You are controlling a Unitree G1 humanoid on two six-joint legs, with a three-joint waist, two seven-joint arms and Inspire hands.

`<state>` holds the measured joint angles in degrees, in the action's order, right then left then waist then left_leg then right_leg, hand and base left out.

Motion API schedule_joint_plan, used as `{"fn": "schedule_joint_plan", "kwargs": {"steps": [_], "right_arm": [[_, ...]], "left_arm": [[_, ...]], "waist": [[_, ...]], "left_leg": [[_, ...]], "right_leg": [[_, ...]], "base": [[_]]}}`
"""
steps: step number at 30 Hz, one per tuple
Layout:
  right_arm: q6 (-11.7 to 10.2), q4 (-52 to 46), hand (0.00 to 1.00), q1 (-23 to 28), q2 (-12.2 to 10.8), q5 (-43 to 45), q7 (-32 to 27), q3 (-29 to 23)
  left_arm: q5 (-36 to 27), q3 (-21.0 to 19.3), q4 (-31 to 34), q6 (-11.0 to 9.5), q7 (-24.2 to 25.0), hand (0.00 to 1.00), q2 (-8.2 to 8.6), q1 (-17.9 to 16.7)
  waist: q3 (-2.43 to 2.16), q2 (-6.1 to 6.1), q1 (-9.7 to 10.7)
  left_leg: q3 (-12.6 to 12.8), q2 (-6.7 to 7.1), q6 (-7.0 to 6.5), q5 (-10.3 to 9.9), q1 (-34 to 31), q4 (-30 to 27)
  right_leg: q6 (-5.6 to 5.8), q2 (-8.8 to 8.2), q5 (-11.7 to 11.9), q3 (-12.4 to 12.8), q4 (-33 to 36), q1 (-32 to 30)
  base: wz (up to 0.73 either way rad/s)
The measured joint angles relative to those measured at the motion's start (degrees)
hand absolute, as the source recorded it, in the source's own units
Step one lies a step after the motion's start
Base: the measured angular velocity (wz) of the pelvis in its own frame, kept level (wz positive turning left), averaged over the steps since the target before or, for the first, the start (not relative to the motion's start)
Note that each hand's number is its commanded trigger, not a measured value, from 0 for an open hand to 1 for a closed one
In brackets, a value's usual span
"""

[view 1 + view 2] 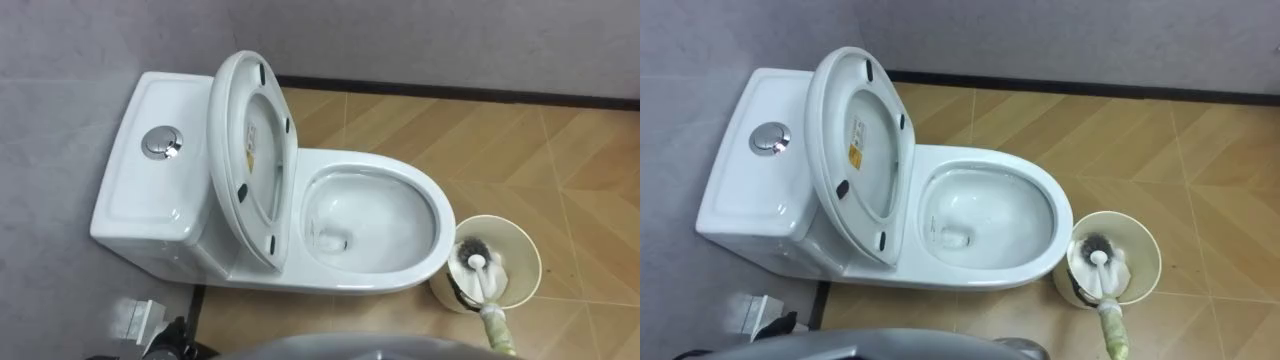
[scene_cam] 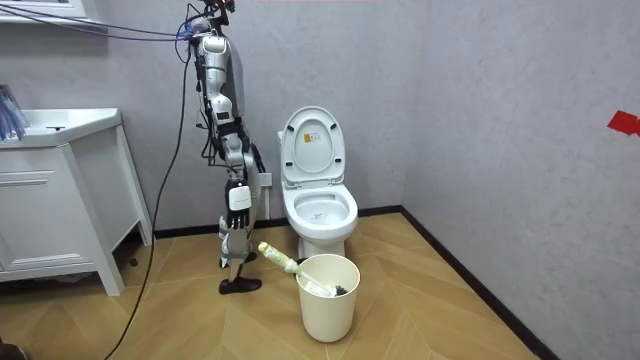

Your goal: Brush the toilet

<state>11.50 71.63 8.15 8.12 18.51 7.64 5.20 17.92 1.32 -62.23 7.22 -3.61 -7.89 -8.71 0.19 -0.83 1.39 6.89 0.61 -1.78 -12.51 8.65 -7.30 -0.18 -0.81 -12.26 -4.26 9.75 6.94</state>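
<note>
A white toilet [image 1: 420, 190] stands against the grey wall, its seat and lid [image 1: 232, 150] raised against the tank. To the right of the bowl is a cream bucket [image 1: 525, 255]. The toilet brush [image 1: 472, 250] lies head-down in it, its greenish handle [image 1: 497, 328] slanting towards me. In the room view I stand upright beside the toilet [image 2: 320, 205], on the room view's left. My right hand [image 2: 237, 243] hangs low by the upper end of the brush handle [image 2: 278, 259]. Whether it touches the handle is too small to tell.
The wooden floor runs on to the right of the bucket [image 2: 328, 300] up to a dark skirting board [image 1: 450, 92]. A white cabinet with a basin [image 2: 60, 200] stands behind me. A small white box is fixed to the wall by the tank, with my dark left hand in front of it.
</note>
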Motion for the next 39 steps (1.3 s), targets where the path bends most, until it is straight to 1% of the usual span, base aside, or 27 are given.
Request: {"fn": "schedule_joint_plan", "kwargs": {"steps": [6,9,12,15,17,19,21,25,26,28,30,31,34,35,37,39], "right_arm": [[0.0,0.0,0.0,0.3,0.0,-0.6,-0.1,-0.4],[0.4,0.1,0.0,0.4,0.0,-2.0,-1.0,-0.4],[0.6,0.2,0.0,0.8,0.0,-3.5,-2.0,-0.5],[0.5,1.0,0.0,0.9,-0.2,-5.1,-2.7,-2.0],[0.6,1.5,0.0,0.8,-0.2,-6.2,-2.8,-2.1],[0.6,1.8,0.0,0.9,-0.2,-7.9,-2.9,-2.1],[0.6,1.7,0.0,0.8,-0.2,-11.0,-3.9,-2.2],[0.5,2.3,0.0,1.1,-0.5,-17.8,-6.9,-4.3],[0.5,2.7,0.0,1.1,-0.5,-20.7,-8.2,-4.7],[0.5,3.2,0.0,1.3,-0.6,-25.5,-9.4,-7.2],[0.4,3.5,0.0,2.7,-0.8,-32.9,-11.2,-11.8],[0.4,3.6,0.0,2.9,-0.9,-34.9,-12.0,-13.1],[0.0,3.7,0.0,3.6,-1.3,-47.1,-16.1,-20.3],[-0.1,3.7,0.0,3.7,-1.3,-48.9,-16.7,-21.4],[-0.2,3.6,0.0,3.5,-1.1,-55.0,-19.2,-25.8],[-0.6,3.0,0.0,3.1,-0.9,-58.6,-21.4,-28.8]], "left_arm": [[4.2,0.1,0.0,1.4,0.3,0.0,0.13,-0.9],[4.3,0.9,-0.2,2.5,0.3,0.0,0.26,-1.5],[4.5,0.7,-0.1,3.1,0.3,0.0,0.32,-2.3],[6.8,0.5,-0.1,3.8,0.3,0.0,0.33,-2.6],[7.5,0.5,-0.1,3.8,0.3,0.0,0.31,-2.6],[7.6,0.6,-0.1,3.9,0.4,0.0,0.35,-2.6],[7.6,0.5,-0.2,4.2,0.5,0.0,0.35,-2.6],[7.4,0.6,-0.1,4.7,0.5,0.0,0.66,-2.6],[7.2,0.6,0.0,4.9,0.4,0.0,0.77,-2.7],[7.5,-0.7,0.2,4.9,0.2,0.0,0.91,-3.1],[7.7,-3.6,1.1,4.9,0.1,0.0,1.24,-3.7],[7.8,-4.1,1.3,4.9,0.1,0.0,1.26,-3.7],[8.1,-7.3,1.7,4.9,0.1,0.0,1.38,-4.3],[8.0,-7.8,1.7,4.9,0.1,0.0,1.38,-4.4],[8.0,-9.8,2.2,5.0,0.1,0.0,1.38,-4.6],[7.8,-11.1,3.3,4.9,0.1,0.0,1.35,-4.9]], "waist": [[-0.07,-0.2,0.2],[-0.04,-0.1,0.1],[-0.02,-0.1,0.2],[-0.02,-0.08,0.3],[-0.02,-0.05,0.3],[0.01,0.02,0.3],[0.03,0.24,-0.1],[0.02,0.3,0.6],[0.03,0.35,0.9],[0.04,0.3,1.7],[0.05,0.33,2.3],[0.05,0.32,2.7],[0.07,0.22,4.5],[0.07,0.22,4.6],[0.05,0.08,5.0],[0.03,-0.03,5.2]], "left_leg": [[0.6,-0.02,-0.02,0.0,0.2,-0.1],[0.8,-0.26,-0.09,-0.3,0.6,-0.1],[1.0,-0.48,-0.1,-0.4,1.0,-0.1],[1.0,-0.48,-0.1,-0.5,1.0,-0.1],[1.1,-0.52,-0.1,-0.5,1.0,-0.1],[1.2,-0.59,-0.04,-0.5,1.0,-0.2],[2.1,-0.9,0.13,-0.7,1.0,-0.2],[2.6,-1.13,0.26,-0.9,1.3,-0.3],[2.8,-1.13,0.29,-0.9,1.6,-0.3],[2.8,-1.09,0.37,-1.0,2.1,-0.3],[2.8,-1.12,0.41,-1.0,2.4,-0.2],[2.7,-1.11,0.41,-1.0,2.4,-0.1],[2.9,-1.01,0.4,-1.1,2.4,-0.1],[3.1,-1.04,0.38,-1.1,2.4,-0.1],[3.6,-1.11,0.37,-1.1,2.4,0.0],[3.8,-1.04,0.35,-1.2,2.3,-0.1]], "right_leg": [[-0.01,0.02,0.0,0.7,0.1,0.0],[-0.01,0.09,0.0,1.0,0.2,0.0],[0.01,0.1,0.0,1.2,0.2,0.3],[0.01,0.09,0.0,1.1,0.2,0.4],[0.01,0.12,0.0,1.1,0.2,0.4],[0.0,0.2,0.0,1.3,0.2,0.4],[-0.09,0.62,0.1,2.5,0.3,0.2],[-0.24,0.84,0.2,2.9,0.1,0.3],[-0.26,0.94,0.2,3.3,0.2,0.3],[-0.27,0.96,0.2,3.2,0.1,0.8],[-0.32,0.97,0.1,3.3,-0.1,1.1],[-0.33,0.97,0.1,3.3,-0.1,1.1],[-0.35,1.02,0.1,3.5,-0.1,1.2],[-0.34,1.03,0.1,3.6,-0.1,1.1],[-0.34,1.13,0.1,4.1,0.0,0.8],[-0.34,1.18,0.1,4.2,0.1,0.6]], "base": [[-0.04],[-0.06],[-0.04],[0.0],[0.0],[-0.04],[-0.2],[-0.08],[-0.08],[-0.03],[0.0],[0.0],[-0.03],[-0.1],[-0.12],[-0.07]]}}
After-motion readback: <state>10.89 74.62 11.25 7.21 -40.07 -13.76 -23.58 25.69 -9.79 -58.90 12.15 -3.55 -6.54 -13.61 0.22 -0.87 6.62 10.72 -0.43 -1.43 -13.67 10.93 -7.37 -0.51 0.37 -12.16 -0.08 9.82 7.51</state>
